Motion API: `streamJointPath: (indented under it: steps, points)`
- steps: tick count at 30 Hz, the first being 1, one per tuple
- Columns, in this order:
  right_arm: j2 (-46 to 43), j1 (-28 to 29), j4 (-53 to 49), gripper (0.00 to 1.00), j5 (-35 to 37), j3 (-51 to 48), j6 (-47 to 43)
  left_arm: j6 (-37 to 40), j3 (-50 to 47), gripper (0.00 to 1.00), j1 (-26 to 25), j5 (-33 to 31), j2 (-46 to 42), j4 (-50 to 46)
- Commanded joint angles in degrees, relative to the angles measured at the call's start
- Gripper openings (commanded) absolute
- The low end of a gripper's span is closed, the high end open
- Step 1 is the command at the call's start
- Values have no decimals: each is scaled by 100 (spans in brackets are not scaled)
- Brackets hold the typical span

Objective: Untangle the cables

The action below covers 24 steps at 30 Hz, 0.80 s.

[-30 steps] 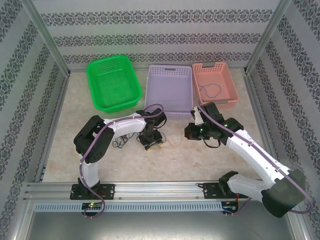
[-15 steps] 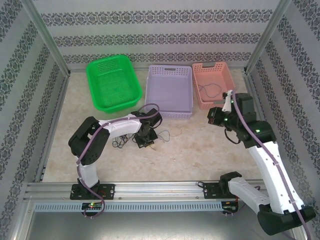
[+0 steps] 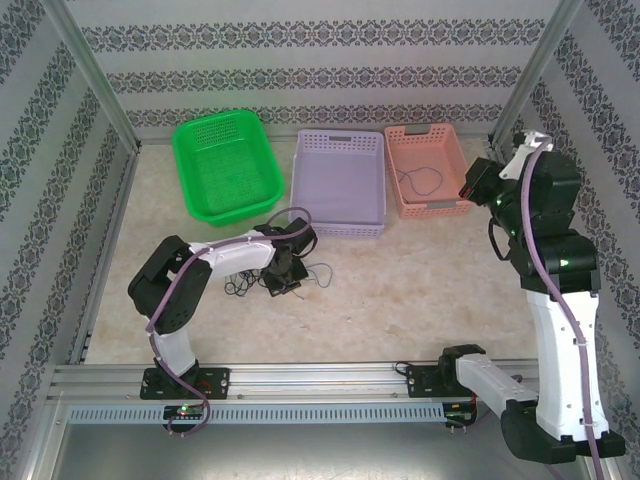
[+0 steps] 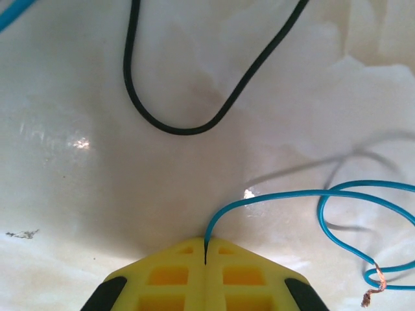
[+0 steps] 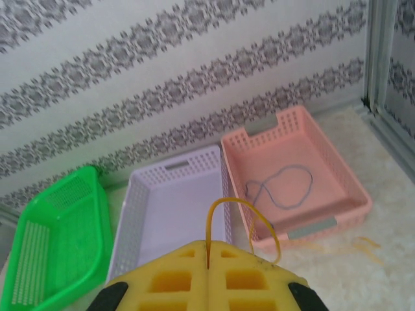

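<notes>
while pinched at one end between the pressed-together yellow fingers point(image 4: 168, 278) of the left gripper point(image 4: 205, 249), a thin blue-green wire point(image 4: 259, 196) arcs up and to the right over the pale marbled table point(image 4: 78, 194), curls back in a loop and ends in a frayed bare tip. beyond it a thin black wire point(image 4: 181, 131) lies on the table in a u-shaped bend, apart from the blue-green one. from the top camera, pale loose strands point(image 3: 320, 272) squiggle just right of the left gripper and dark strands point(image 3: 240, 287) just left of it, all in front of the lilac plastic basket point(image 3: 338, 190).

the right gripper point(image 5: 208, 249) is also closed, its yellow fingers nipping a thin yellow wire point(image 5: 227, 200) that rises from the seam in a narrow loop and drops to the right. its arm stands tall at the table's right side, well apart from the left one, the wrist raised near the pink plastic basket point(image 5: 292, 146). a thin grey wire point(image 5: 310, 184) lies loosely looped inside that basket. the green plastic basket point(image 5: 58, 227) sits left of the lilac one.
</notes>
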Motion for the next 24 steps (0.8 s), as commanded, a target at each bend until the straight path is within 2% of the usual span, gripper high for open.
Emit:
streamJointPath:
  steps: [1,4,5,7,8,10,12,16,20,24]
  points:
    - [106,-71,311,0,-134,452,-230,170,-218,0,177,-425,-53,-410]
    - [245,-71,400,0,-610,602,-172,224,-84,0,183,-384,-145,-440]
    - [281,-71,422,0,-751,615,-154,265,-6,6,174,-360,-190,-453]
    - [343,-71,500,0,-1084,604,-59,325,270,31,174,-319,-325,-582]
    - [370,-71,541,0,-1236,589,-5,326,408,39,174,-326,-402,-689]
    - [423,-71,711,0,-1588,512,138,295,748,51,174,-337,-628,-926]
    - [534,-67,871,0,-2000,467,298,202,1036,58,174,-340,-856,-1121]
    - [777,-50,1220,0,-2715,332,617,-81,1432,66,182,-240,-1247,-1279]
    - [991,51,1387,0,-2871,185,813,-411,1519,68,209,122,-1445,-1124]
    - [1321,253,1640,0,-2974,86,1013,-606,1623,69,211,126,-1662,-1124]
